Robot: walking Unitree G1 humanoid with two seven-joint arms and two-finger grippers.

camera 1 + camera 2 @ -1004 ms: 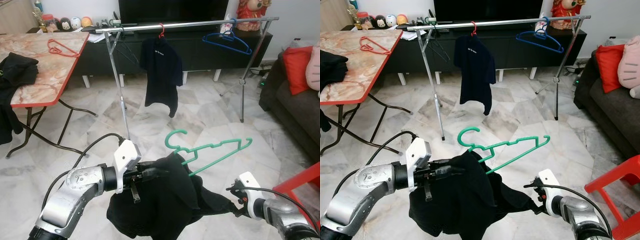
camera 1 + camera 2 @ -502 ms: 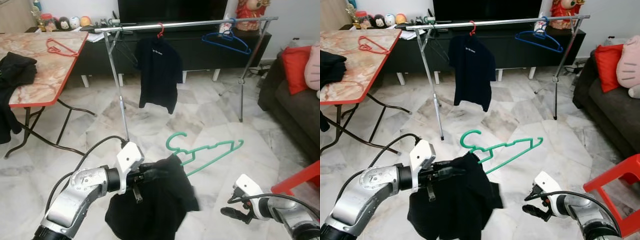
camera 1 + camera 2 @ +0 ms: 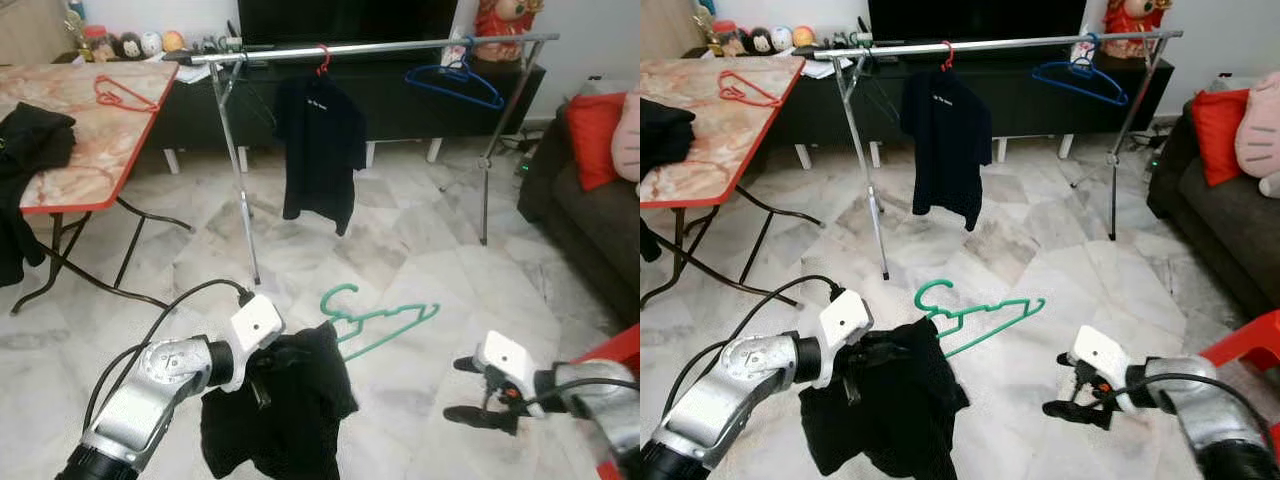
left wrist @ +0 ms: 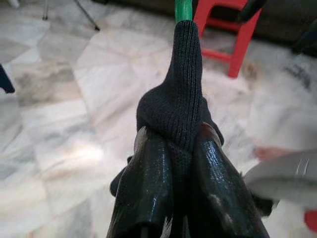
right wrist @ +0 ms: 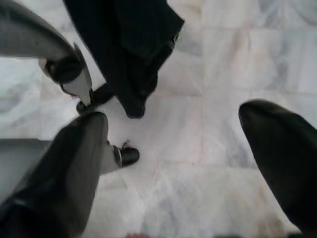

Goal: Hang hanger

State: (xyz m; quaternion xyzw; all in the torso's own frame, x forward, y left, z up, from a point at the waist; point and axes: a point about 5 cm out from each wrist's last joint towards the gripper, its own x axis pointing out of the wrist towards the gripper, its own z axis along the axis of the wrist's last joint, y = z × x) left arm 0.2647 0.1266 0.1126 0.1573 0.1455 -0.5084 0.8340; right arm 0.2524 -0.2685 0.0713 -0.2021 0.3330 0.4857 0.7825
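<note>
My left gripper (image 4: 173,135) is shut on the neck of a black garment (image 3: 285,410), which hangs from it low over the floor. A green hanger (image 3: 375,320) sticks out of that neck, hook up, pointing toward the rack. To the right, my right gripper (image 3: 466,390) is open and apart from the garment, with bare floor between its fingers (image 5: 74,163). The metal clothes rack (image 3: 370,47) stands ahead, carrying a black shirt (image 3: 320,145) on a red hanger and a blue hanger (image 3: 452,80).
A red-edged table (image 3: 90,150) at the left holds a red hanger (image 3: 122,95) and dark clothes (image 3: 35,140). A sofa with a red cushion (image 3: 592,135) is at the right, and a red chair (image 3: 1240,350) stands close to my right arm. Marble floor lies between me and the rack.
My right gripper let go of the garment's hem, opened and rose. The garment now hangs straight down. My left gripper and the hanger have dropped lower.
</note>
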